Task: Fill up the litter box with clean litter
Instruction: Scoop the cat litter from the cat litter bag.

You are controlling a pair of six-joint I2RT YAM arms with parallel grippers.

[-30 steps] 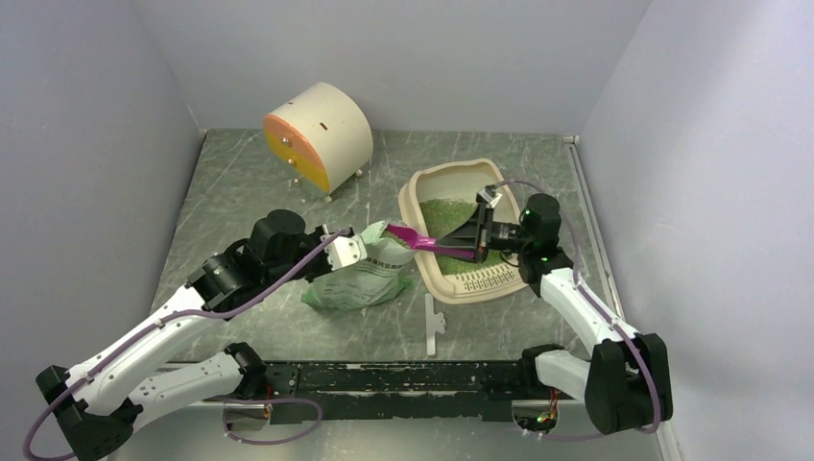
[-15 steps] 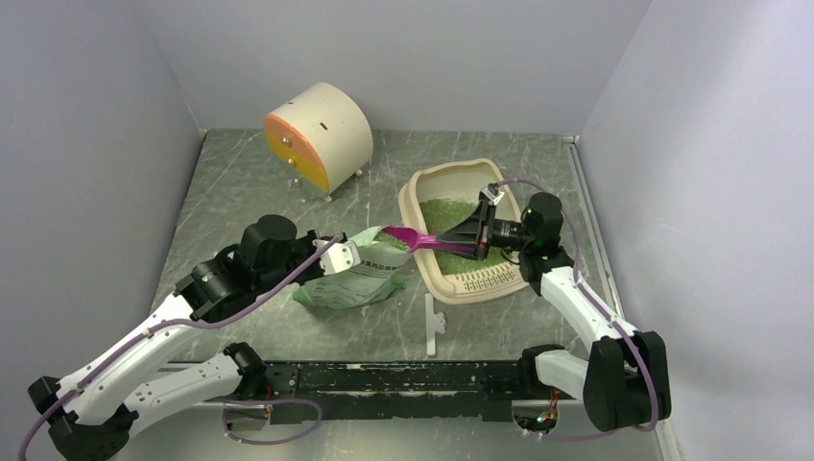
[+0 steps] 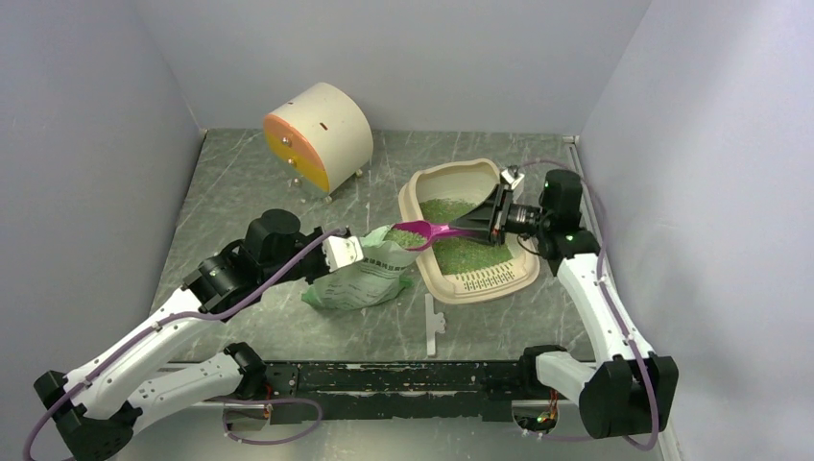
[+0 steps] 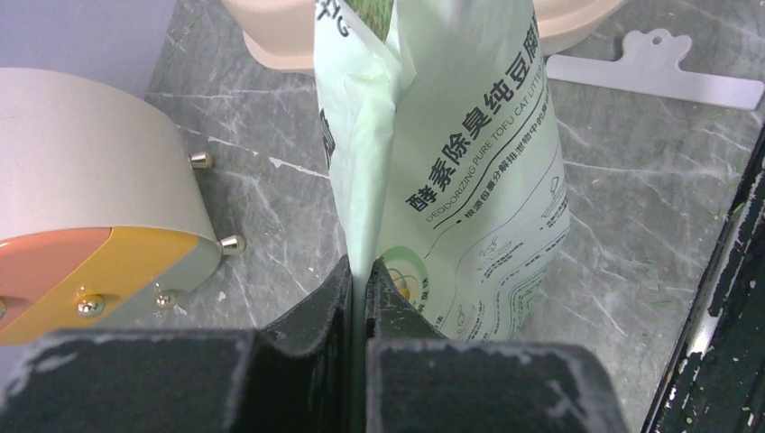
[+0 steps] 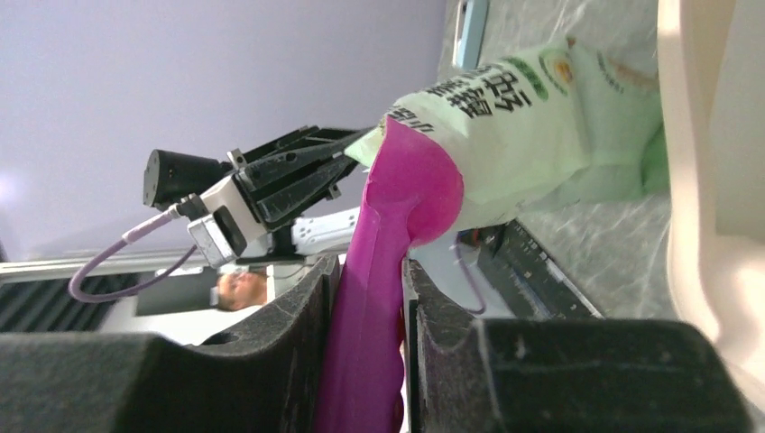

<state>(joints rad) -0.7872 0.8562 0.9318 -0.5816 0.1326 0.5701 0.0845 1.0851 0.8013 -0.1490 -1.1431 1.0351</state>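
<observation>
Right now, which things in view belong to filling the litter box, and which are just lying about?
In use: litter box; clean litter in it; litter bag, pinched by the left tool; magenta scoop, held by the right tool.
Lying about: cream cabinet with orange face; white plastic strip.

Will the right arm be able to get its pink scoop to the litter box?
Probably yes. The right pincer grips the magenta scoop, whose bowl sits at the mouth of the litter bag, right beside the litter box. The box is open on top; nothing covers it.
</observation>
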